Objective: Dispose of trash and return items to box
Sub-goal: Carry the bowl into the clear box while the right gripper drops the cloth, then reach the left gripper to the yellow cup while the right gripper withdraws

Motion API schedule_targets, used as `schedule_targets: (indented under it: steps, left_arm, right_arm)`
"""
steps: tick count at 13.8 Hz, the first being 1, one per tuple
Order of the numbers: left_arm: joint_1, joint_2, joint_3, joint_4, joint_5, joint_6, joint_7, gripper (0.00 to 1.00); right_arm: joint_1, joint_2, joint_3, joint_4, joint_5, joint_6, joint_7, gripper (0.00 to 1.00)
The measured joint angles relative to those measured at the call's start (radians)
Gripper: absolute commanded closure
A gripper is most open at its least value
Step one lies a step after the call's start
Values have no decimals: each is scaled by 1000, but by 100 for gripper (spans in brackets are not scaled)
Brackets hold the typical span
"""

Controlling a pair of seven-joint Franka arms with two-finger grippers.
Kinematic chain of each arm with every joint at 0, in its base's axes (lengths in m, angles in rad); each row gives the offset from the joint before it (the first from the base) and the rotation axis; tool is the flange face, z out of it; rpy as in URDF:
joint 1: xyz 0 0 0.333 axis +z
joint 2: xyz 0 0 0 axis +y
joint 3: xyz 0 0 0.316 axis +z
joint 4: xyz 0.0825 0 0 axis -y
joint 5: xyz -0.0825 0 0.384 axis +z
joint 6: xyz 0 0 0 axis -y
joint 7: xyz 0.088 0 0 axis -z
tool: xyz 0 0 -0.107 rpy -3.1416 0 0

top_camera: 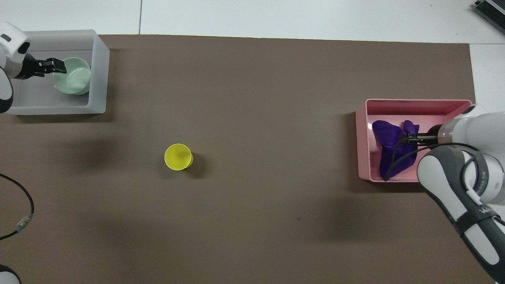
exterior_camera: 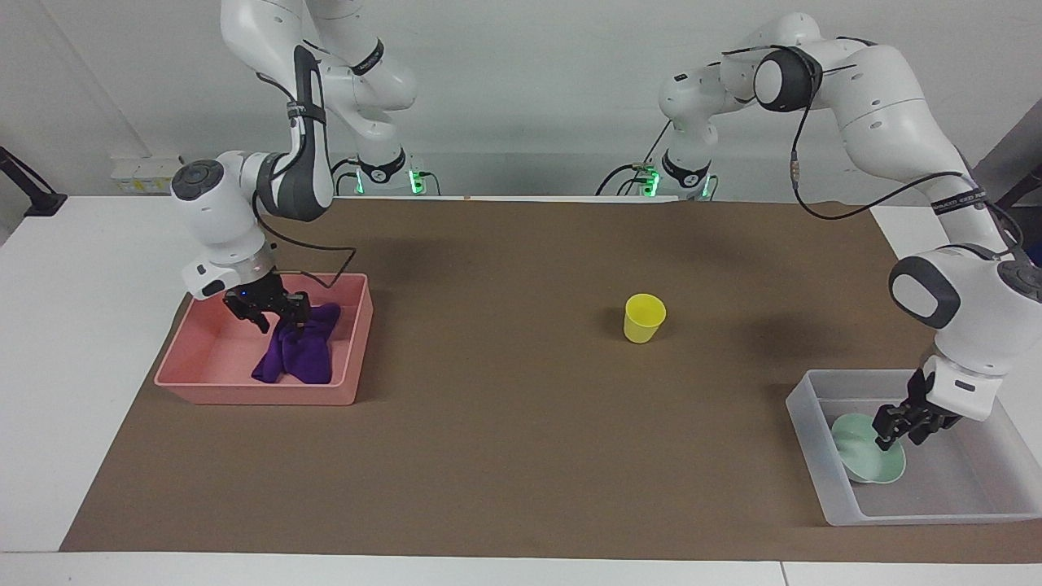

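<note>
The cloth (exterior_camera: 297, 355) is deep purple, the tub (exterior_camera: 203, 384) under it pink. The cup (exterior_camera: 644, 317) is plain yellow. The bowl (exterior_camera: 864, 459) is pale mint-green, in the whitish translucent box (exterior_camera: 814, 443). The mat (exterior_camera: 521, 456) is brown.

You have two tubs on the table (exterior_camera: 98, 342): one translucent whitish box (exterior_camera: 969, 496) at the lower right of the facing view and one pink tub (exterior_camera: 244, 391) at its left. You have one purple cloth (exterior_camera: 299, 358), lying in the pink tub. You have one mint-green bowl (exterior_camera: 864, 460) in the whitish box, and one yellow cup (exterior_camera: 644, 317) near the frame's centre. Two arms reach in, each with one end effector: left end effector (exterior_camera: 902, 426), right end effector (exterior_camera: 273, 312).
</note>
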Motion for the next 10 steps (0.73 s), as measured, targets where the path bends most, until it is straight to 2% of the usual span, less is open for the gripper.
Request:
schedule_targets:
  steps: [2,4,10]
  left_arm:
    - [-26,-75,-2,-18,0,-50,0,0]
    - [-56,-183,-3,-83,0,-98,-1,0]
    - [-202,-491,-7,-446,0,-128,-83,0]
  right_arm:
    - [11,-11,2,31,0,-11,0,0]
    - [17,-27,6,69,0,-57,7,0]
    - [136,-76,15,184,-52,-261,228,0]
